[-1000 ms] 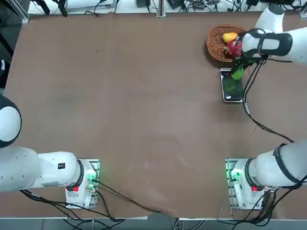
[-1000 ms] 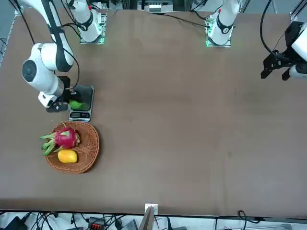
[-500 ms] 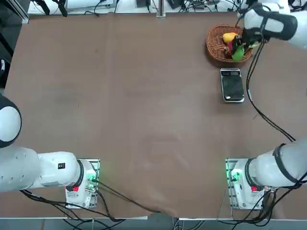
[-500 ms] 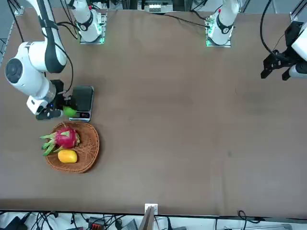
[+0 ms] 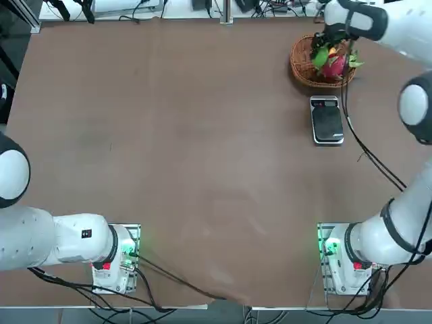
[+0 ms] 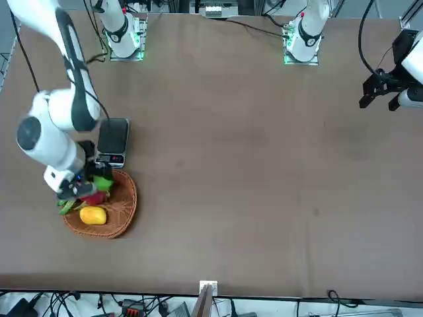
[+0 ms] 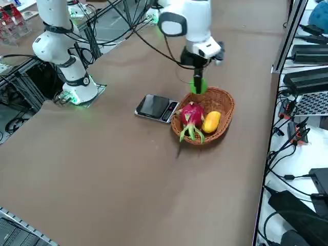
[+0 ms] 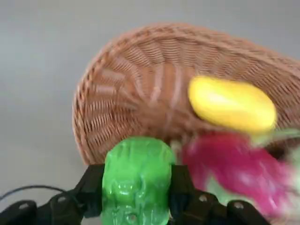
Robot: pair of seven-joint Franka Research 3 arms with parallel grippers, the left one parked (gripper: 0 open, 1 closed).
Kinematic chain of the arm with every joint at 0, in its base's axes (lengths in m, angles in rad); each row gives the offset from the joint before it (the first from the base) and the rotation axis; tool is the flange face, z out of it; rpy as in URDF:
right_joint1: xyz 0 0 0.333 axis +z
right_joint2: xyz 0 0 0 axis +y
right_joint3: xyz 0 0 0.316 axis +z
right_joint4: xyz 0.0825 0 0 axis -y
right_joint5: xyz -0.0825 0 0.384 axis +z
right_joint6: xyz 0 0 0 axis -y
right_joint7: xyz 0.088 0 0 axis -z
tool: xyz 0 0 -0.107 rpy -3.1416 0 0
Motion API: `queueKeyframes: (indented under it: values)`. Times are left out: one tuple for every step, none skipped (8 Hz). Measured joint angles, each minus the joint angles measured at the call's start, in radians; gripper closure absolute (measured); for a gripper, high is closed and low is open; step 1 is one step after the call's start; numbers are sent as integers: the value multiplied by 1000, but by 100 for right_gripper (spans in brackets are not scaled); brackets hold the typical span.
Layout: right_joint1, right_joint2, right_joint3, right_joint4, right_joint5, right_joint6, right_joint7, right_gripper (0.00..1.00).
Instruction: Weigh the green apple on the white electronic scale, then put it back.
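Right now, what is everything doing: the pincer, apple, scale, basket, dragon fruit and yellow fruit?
Right pincer: shut on the apple, over the basket
Apple: gripped
Scale: nothing on it
Basket: upright, holding two fruits
Dragon fruit: lying in the basket
Yellow fruit: lying in the basket, beside the dragon fruit

On the counter (image 5: 202, 169), the basket (image 5: 295, 67) lies behind the scale (image 5: 327, 125). In it, the dragon fruit (image 5: 334, 69) sits before the other fruit (image 7: 211, 122). Above its left part, the right gripper (image 8: 137, 183) has the apple (image 8: 136, 164) between its jaws.
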Motion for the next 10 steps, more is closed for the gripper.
queueKeyframes:
  values:
    - [13, 68, 0, 65, 0, 0, 0, 30]
    - [24, 122, 0, 114, 0, 1, 0, 30]
    - [29, 166, 0, 157, -1, 2, -3, 30]
    - [29, 195, 0, 187, -1, 2, -8, 30]
    - [29, 213, -3, 204, -1, 2, -10, 30]
    - [28, 225, -5, 210, -1, 2, -12, 30]
    - [28, 235, -7, 211, -1, 2, -12, 30]
    - [27, 247, -9, 211, -1, 2, -12, 30]
    - [26, 256, -10, 212, -1, 4, -12, 30]
    - [25, 263, -11, 212, -1, 12, -12, 30]
